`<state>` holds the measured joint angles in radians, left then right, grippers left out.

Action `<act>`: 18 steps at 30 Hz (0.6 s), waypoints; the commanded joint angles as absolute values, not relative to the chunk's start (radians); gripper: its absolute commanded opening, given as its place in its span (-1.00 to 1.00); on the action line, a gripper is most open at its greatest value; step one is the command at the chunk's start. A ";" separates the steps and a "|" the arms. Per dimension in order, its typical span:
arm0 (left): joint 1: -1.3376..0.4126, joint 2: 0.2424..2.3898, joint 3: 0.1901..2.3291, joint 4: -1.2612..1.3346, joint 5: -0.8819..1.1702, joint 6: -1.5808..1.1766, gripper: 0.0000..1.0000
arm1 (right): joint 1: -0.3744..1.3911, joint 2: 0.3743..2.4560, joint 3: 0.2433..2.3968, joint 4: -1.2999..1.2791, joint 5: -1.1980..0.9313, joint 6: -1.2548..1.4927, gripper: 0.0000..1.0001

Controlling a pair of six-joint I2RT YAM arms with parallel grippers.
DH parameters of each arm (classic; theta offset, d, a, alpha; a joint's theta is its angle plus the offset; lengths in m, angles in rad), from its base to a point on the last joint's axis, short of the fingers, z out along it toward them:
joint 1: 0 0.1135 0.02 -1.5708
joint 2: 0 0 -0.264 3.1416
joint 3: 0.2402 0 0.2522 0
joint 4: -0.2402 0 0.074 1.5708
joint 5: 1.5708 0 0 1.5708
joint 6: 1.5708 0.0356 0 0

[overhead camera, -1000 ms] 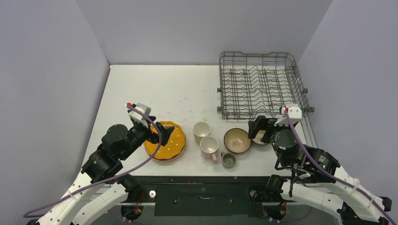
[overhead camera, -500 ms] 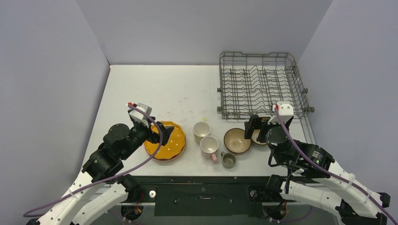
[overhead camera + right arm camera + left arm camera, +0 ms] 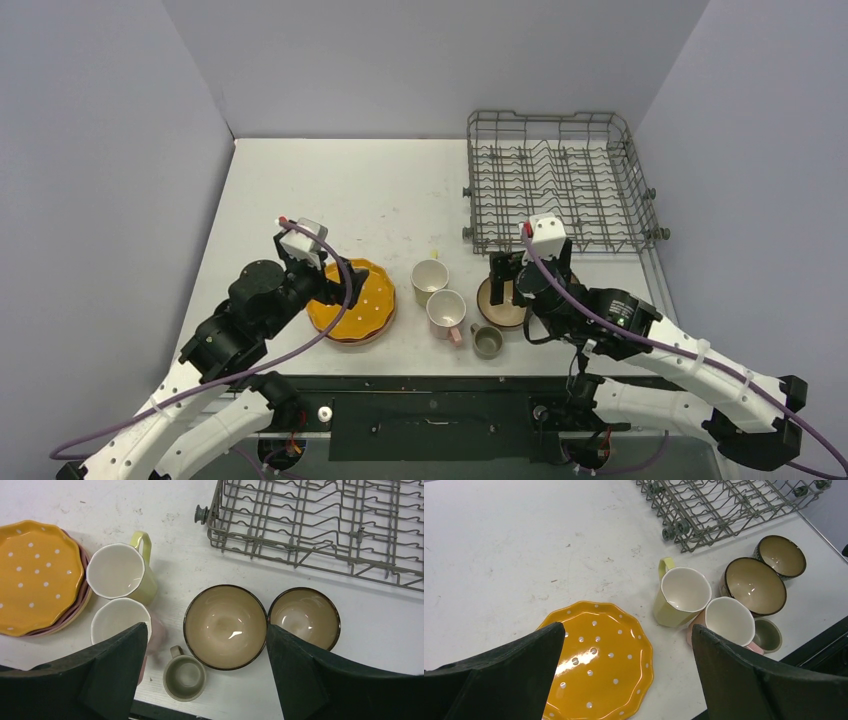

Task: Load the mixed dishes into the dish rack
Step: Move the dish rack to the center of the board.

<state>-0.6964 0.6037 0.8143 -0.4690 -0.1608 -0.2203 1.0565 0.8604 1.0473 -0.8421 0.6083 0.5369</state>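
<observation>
The orange white-dotted plate lies on a pink plate at the front left. To its right stand the pale yellow mug, the pink mug and the small grey-olive cup. Two brown bowls sit side by side, the larger left of the smaller. The grey wire dish rack at the back right holds nothing. My left gripper hangs open over the orange plate. My right gripper is open above the larger bowl and the cup, touching nothing.
The white table is bounded by grey walls at the left, back and right. Its dark front edge runs just below the small cup. The rack's near rim lies a short way behind the bowls.
My right arm has swung left, from over the smaller right-hand bowl to over the larger bowl. The left arm has barely shifted. No dish has moved.
</observation>
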 commanded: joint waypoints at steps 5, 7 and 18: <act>-0.692 0.637 0.865 -0.488 -0.193 -0.211 0.93 | 1.083 0.929 1.098 -0.868 0.625 0.597 0.56; -0.692 0.642 0.867 -0.490 -0.193 -0.212 0.93 | 1.083 0.944 1.100 -0.880 0.637 0.609 0.54; -0.692 0.652 0.870 -0.497 -0.192 -0.215 0.93 | 1.016 1.050 1.129 -0.888 0.646 0.617 0.39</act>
<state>-0.6964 0.6506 0.8207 -0.5018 -0.1802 -0.2211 1.0576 1.0103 1.0740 -0.8944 0.6327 0.6144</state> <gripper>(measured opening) 0.963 0.708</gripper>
